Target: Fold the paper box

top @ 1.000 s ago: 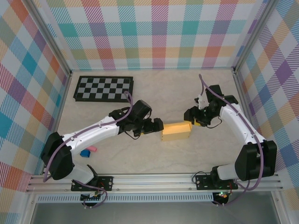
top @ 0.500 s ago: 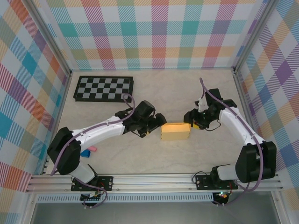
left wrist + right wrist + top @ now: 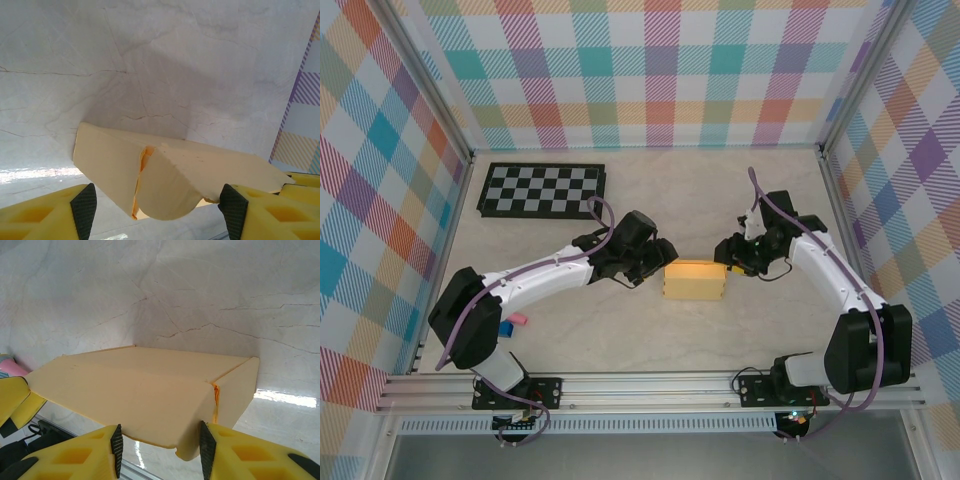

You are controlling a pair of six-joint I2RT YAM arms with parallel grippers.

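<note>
Change: since a second ago we see the left gripper (image 3: 662,258) swung to the far-left corner of the paper box (image 3: 695,282), jaws narrower.
Box: lies mid-table (image 3: 720,190), between both grippers.
Left gripper: released, fingers straddling the end flap.
Right gripper (image 3: 725,255): released, fingers apart at the right end.
Far left: checkerboard (image 3: 542,190).

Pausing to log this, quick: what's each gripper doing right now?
Left gripper: jaws open, straddling one end of the yellow-orange card box; no grip visible.
Right gripper: jaws open at its other end; contact unclear.
</note>
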